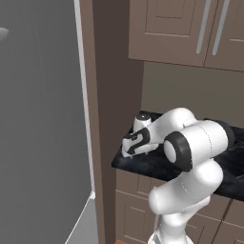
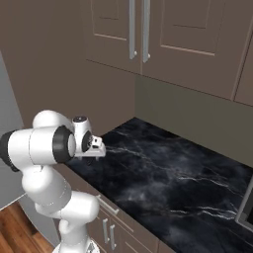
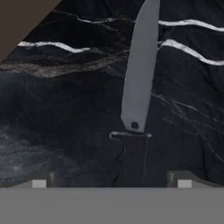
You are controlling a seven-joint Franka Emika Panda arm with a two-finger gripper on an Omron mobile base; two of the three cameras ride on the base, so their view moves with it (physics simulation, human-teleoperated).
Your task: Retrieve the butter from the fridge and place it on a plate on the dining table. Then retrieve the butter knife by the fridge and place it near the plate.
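The butter knife (image 3: 139, 87) lies flat on the black white-veined counter (image 2: 163, 168), its grey blade pointing away from the hand and its dark handle (image 3: 131, 159) nearest the fingers. My gripper (image 3: 111, 181) hovers just above the handle end, open, with one fingertip (image 3: 39, 181) on each side and nothing between them. In the base views the hand (image 1: 136, 140) points down over the counter's left end, close to the brown side panel. The fridge (image 1: 38, 119) is the tall grey surface to the left of that panel.
Brown wall cabinets (image 2: 148, 34) with bar handles hang above the counter. A brown panel (image 1: 107, 95) stands between fridge and counter. Base cabinets with drawers (image 1: 133, 200) sit below. A dark appliance edge (image 2: 247, 207) shows at the far right.
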